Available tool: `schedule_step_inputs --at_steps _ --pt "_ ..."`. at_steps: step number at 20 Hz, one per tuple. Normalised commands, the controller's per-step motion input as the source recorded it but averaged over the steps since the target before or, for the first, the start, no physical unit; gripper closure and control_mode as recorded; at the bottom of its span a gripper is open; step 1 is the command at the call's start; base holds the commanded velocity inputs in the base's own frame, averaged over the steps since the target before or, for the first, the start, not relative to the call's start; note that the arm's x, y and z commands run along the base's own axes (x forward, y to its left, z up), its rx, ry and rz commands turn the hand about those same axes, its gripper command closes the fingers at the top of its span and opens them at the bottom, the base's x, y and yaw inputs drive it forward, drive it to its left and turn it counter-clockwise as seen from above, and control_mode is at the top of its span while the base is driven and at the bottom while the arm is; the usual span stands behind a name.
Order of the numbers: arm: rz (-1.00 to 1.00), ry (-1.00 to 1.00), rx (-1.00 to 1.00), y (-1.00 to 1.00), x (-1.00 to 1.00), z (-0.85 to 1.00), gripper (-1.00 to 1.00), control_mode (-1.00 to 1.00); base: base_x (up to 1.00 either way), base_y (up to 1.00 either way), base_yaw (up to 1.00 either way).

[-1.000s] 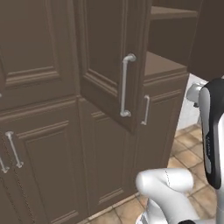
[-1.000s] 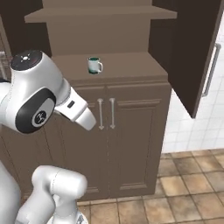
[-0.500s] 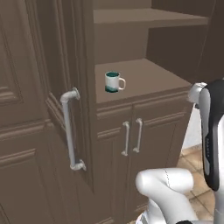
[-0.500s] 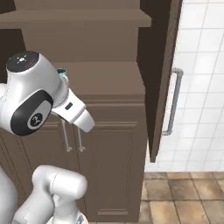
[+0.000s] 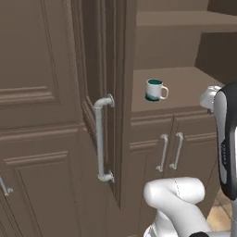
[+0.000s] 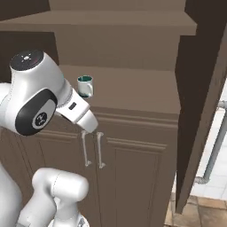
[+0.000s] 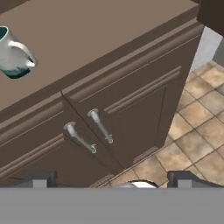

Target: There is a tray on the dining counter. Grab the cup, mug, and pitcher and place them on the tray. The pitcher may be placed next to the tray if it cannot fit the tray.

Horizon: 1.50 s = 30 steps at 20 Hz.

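The mug is white with a teal inside, a teal lower band and a white loop handle. It stands upright on a brown shelf ledge inside an open cabinet niche. The right base view has the mug just past my arm's white elbow. In the hand view the mug sits at the upper left, well away from my gripper. The gripper is open, with its fingertips far apart and nothing between them. The tray, dining counter, cup and pitcher are out of view.
An open cabinet door with a long metal handle stands left of the niche. Another open door stands to its right. Below the ledge are two closed doors with paired handles. Tiled floor lies lower right.
The whole picture has shifted, so the base has driven closer to the cabinet niche. The mug now looks larger and nearer. The gripper has stayed open.
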Motion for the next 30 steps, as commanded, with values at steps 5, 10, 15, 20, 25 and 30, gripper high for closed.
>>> schedule_step_inputs --at_steps 5,10,15,20,25,30 --pt "0.00 0.00 0.00 0.00 0.00 0.00 -1.00 1.00 0.06 0.03 0.40" --pt "0.00 0.00 0.00 0.00 0.00 0.00 -1.00 1.00 0.28 -0.51 0.44" --pt "0.00 0.00 0.00 0.00 0.00 0.00 -1.00 1.00 0.61 -0.42 0.38" --pt "0.00 0.00 0.00 0.00 0.00 0.00 -1.00 1.00 0.44 -0.18 0.33" --pt "0.00 0.00 0.00 0.00 0.00 0.00 -1.00 1.00 0.50 -0.06 0.23" --pt "0.00 0.00 0.00 0.00 0.00 0.00 -1.00 1.00 0.39 -0.12 0.13"
